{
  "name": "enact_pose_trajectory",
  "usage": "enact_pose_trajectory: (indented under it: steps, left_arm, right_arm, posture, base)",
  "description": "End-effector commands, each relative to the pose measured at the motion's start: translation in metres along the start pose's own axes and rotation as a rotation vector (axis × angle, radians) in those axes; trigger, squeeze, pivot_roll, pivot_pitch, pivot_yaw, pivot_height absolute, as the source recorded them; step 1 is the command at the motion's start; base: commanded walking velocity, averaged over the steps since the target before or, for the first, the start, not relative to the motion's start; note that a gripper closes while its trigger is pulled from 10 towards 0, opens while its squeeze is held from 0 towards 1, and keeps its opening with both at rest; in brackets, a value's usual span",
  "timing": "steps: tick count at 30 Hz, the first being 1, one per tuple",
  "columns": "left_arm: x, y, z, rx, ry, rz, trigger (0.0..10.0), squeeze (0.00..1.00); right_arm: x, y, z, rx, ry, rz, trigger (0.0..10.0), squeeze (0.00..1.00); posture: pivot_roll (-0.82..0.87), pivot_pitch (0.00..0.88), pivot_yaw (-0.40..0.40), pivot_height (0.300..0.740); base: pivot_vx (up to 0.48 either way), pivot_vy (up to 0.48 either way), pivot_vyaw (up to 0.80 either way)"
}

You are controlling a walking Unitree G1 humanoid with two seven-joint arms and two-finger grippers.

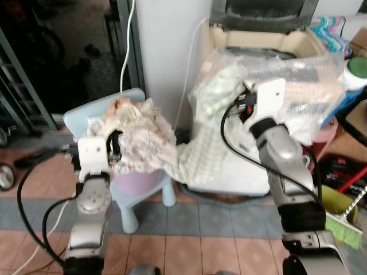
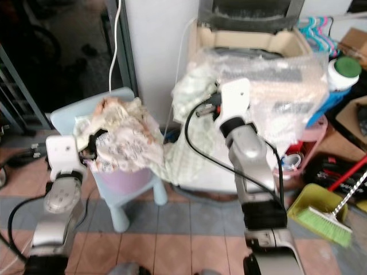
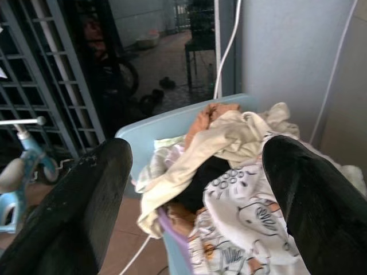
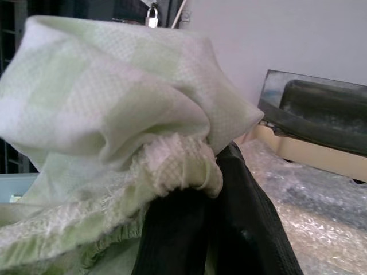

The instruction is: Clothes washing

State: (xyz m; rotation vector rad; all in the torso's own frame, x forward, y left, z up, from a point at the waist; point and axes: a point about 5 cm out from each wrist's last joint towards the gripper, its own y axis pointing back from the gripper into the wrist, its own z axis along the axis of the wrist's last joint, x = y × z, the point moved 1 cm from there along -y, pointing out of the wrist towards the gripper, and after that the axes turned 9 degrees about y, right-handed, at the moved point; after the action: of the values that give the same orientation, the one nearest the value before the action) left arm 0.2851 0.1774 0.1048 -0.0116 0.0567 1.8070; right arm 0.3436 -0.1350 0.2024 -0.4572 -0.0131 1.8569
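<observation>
On my far left, a dark doorway with metal grilles opened onto a shaded yard. In front of it stood a pale blue plastic chair (image 1: 127, 213) on the tiled floor, carrying a lilac basket (image 1: 137, 182) heaped with a pile of clothes (image 1: 140, 134), a white printed piece on top.

My left gripper (image 3: 198, 189) hovered just before that pile, its jaws spread wide with nothing between them; the wrist view showed the two black fingers (image 3: 74, 212) either side of the heap without touching it.

A white cable (image 1: 127, 46) ran down the wall behind the chair.

Further right, a pale green checked cloth (image 1: 221, 94) was pinched in the jaws of my right gripper (image 4: 215, 189), bunched at the fingertips. It was held up at the near left corner of the washing machine (image 1: 261, 43), with the rest trailing down the machine's front toward the chair. The machine's lid stood raised, and its top was draped in bubble wrap (image 1: 304, 80).

At the far right lay a green dustpan and brush (image 1: 344, 220), with coloured hangers (image 1: 330, 28) above.
</observation>
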Motion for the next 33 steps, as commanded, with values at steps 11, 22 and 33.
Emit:
enact_pose_trajectory:
  steps: [11, 22, 33]
  left_arm:
    - [-0.001, 0.001, 0.002, -0.012, 0.001, 0.006, 10.0, 0.00]
    - [0.001, 0.001, -0.001, 0.009, -0.002, 0.048, 10.0, 0.00]
    - [-0.002, -0.004, -0.001, 0.000, -0.022, 0.067, 10.0, 0.00]
  right_arm:
    - [0.001, -0.002, 0.012, -0.056, 0.004, 0.030, 10.0, 0.00]
    - [0.029, -0.001, 0.021, -0.116, 0.014, 0.275, 10.0, 0.00]
    - [0.071, -0.032, 0.083, -0.295, 0.016, 0.796, 10.0, 0.00]
  posture:
    - [0.01, 0.000, 0.008, 0.740]
    - [0.01, 0.000, 0.002, 0.740]
    - [0.00, 0.000, -0.006, 0.740]
  base:
    - [0.452, 0.000, 0.25]
    - [0.348, 0.000, 0.38]
    - [0.000, 0.000, 0.36]
